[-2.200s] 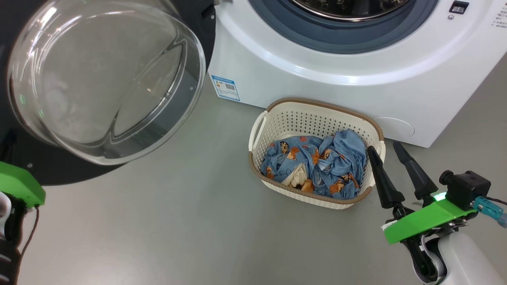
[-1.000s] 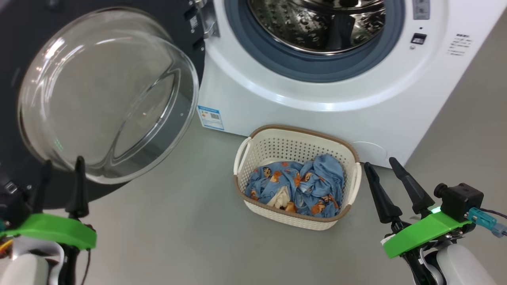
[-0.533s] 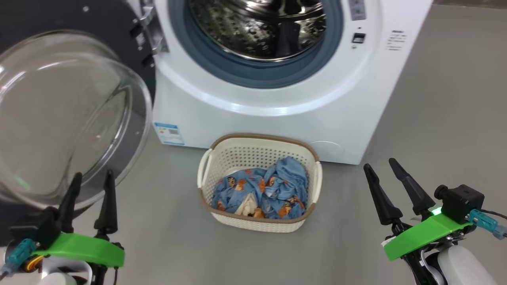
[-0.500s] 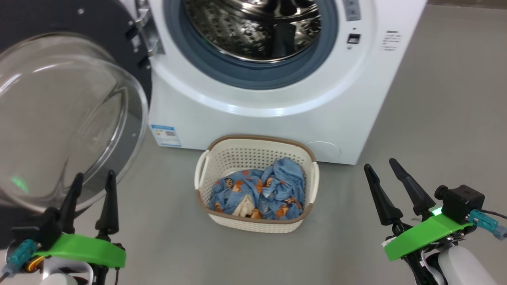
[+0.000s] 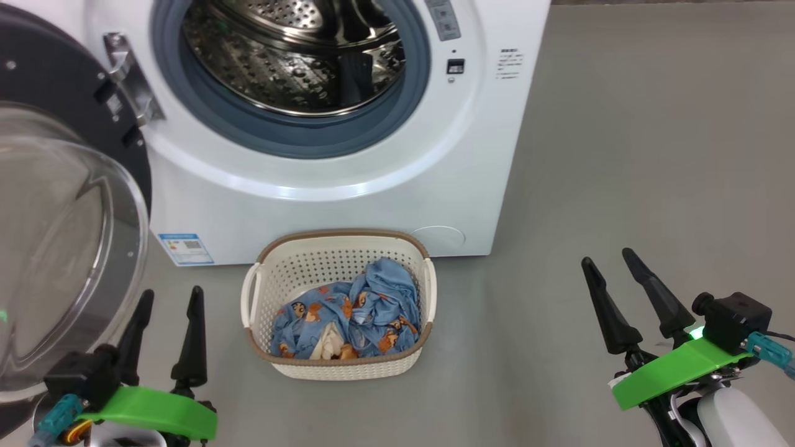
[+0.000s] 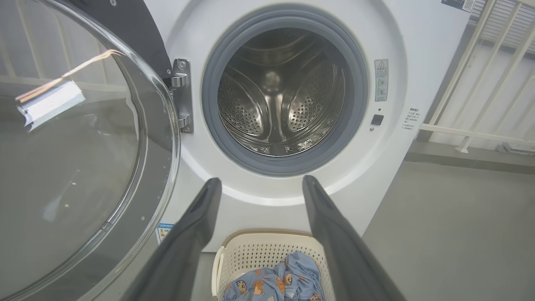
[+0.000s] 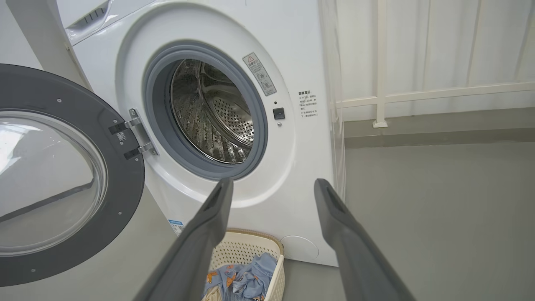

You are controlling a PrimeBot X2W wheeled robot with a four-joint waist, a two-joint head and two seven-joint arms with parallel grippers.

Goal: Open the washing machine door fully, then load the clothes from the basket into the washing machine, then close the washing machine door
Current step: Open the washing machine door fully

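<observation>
Grippers: left gripper point(image 5: 172, 292) and right gripper point(image 5: 606, 256) both spread wide, holding nothing, over floor point(image 5: 621, 155). Basket point(image 5: 338, 239) on floor between them, nearer the left one, just before washing machine point(image 5: 348, 205) front; clothes point(image 5: 372, 304) heaped inside. Door point(image 5: 49, 81) stands open at left hinge, drum point(image 5: 292, 56) exposed.

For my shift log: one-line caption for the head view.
Door open, drum empty, clothes in the basket before the washer, left claw and right claw open, holding nothing.

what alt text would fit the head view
A white washing machine stands open, steel drum empty, its door swung left. A basket of light blue printed clothes sits before it; the left gripper and right gripper, both open, rise below.
</observation>
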